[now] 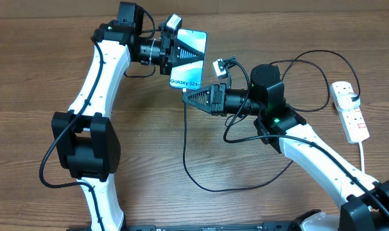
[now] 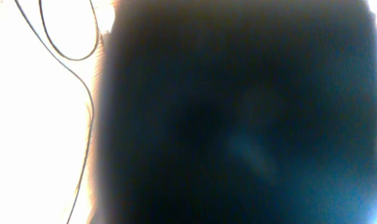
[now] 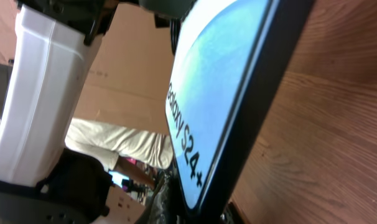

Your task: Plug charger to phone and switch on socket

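Note:
My left gripper (image 1: 181,54) is shut on the phone (image 1: 196,41) and holds it tilted above the table, the "Galaxy S24+" short edge (image 1: 186,82) lowest. My right gripper (image 1: 187,97) is shut on the plug end of the charger, its tip right at that edge. The thin black charger cable (image 1: 185,141) hangs from the tip and loops across the table. In the right wrist view the phone (image 3: 207,93) stands very close, its bottom edge at my jaws. The phone (image 2: 238,112) fills the left wrist view as a dark blur. The white socket (image 1: 350,112) lies at the far right.
The socket's thick white cord (image 1: 363,154) runs toward the front right. A black cable (image 1: 310,61) arcs from the right arm to the socket. The left arm's white link (image 3: 45,93) stands to the left of the phone. Bare wood table (image 1: 40,70) lies to the left.

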`<state>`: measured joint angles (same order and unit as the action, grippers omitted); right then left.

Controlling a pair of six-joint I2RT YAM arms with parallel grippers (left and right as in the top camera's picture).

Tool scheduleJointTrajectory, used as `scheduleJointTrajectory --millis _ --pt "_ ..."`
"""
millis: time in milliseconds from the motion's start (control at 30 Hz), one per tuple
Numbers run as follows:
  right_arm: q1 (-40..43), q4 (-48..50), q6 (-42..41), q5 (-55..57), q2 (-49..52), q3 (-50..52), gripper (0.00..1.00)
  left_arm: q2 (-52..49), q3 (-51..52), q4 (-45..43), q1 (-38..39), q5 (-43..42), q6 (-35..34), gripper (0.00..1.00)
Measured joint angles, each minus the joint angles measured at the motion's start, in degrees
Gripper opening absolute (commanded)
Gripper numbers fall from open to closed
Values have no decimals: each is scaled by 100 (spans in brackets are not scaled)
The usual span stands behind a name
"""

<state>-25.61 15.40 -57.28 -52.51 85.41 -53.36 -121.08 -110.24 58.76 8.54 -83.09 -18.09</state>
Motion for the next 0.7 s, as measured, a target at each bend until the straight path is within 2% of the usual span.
scheduleJointTrajectory --millis 300,700 --pt "-4 -2 -424 146 0 0 4 0 0 -138 0 -50 68 4" --pt "-83 -2 -529 433 -2 0 4 0 0 -184 -2 -133 221 5"
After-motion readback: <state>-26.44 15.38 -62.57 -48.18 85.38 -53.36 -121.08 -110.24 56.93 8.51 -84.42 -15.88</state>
